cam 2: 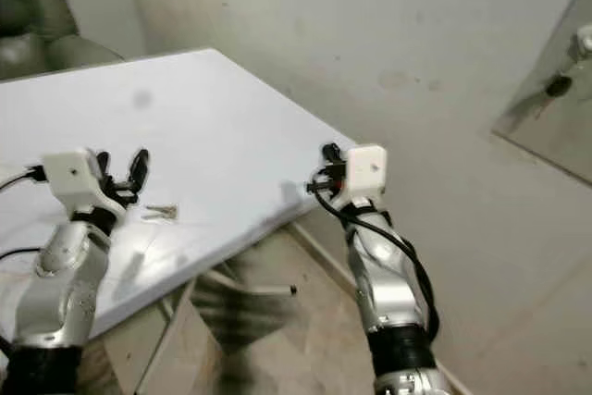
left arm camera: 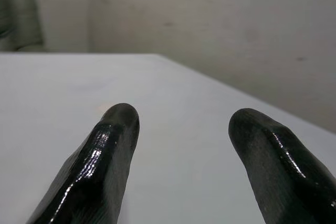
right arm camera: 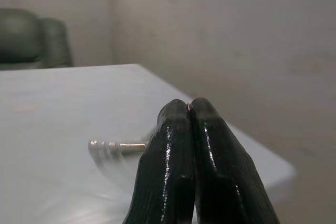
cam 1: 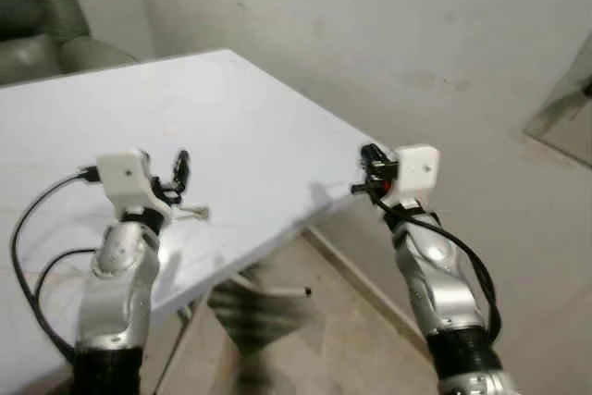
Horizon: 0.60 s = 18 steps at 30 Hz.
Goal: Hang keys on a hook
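A small silvery bunch of keys [cam 1: 190,214] lies on the white table [cam 1: 240,108] near its front edge. My left gripper [cam 2: 121,166] hovers just above and behind the keys, open, with nothing between its fingers [left arm camera: 113,145]. My right gripper [cam 1: 367,175] is shut at the table's right corner, holding a key. In the right wrist view a blurred silver shaft [right arm camera: 118,145] shows beside the shut fingertips [right arm camera: 178,129]. A thin red line sits between the tips.
A green armchair [cam 1: 37,16] stands beyond the table at the far left. A bare wall runs along the right, with a grey board mounted on it. A table leg [cam 1: 268,291] and tiled floor lie below the table's edge.
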Motion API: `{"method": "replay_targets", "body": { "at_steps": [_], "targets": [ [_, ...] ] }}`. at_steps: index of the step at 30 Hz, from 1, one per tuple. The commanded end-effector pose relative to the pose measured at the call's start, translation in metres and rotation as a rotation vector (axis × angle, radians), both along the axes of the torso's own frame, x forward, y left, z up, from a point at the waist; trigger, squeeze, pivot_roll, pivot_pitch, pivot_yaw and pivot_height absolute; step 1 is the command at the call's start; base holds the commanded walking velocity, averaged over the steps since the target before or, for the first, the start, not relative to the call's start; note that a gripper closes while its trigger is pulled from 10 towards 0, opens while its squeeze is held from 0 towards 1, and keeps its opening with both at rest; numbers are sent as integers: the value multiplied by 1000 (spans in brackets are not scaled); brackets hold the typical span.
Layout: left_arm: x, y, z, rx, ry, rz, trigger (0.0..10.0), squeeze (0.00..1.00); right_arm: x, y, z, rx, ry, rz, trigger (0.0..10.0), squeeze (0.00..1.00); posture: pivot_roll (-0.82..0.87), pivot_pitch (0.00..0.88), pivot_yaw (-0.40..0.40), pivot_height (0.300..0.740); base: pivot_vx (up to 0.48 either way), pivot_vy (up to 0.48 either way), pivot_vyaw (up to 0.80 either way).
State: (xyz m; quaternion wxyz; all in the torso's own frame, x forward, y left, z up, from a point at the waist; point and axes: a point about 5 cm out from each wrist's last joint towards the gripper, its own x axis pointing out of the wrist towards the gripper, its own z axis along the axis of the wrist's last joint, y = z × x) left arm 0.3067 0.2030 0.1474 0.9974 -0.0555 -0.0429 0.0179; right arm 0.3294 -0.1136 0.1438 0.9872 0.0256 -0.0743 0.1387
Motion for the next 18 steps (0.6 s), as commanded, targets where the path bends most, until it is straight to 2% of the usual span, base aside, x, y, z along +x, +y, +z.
{"method": "replay_targets", "body": {
  "at_steps": [1,18],
  "targets": [
    [3,-9,3,-4,-9,-28,10000,0,2,-10,8,-7,-24,-29,10000,0,-85,0,-45,724,274,0,-638],
    [4,-9,5,-3,-12,-23,10000,0,4,-9,9,-5,-25,-24,10000,0,-81,0,-45,724,271,0,-641]
  ]
}}
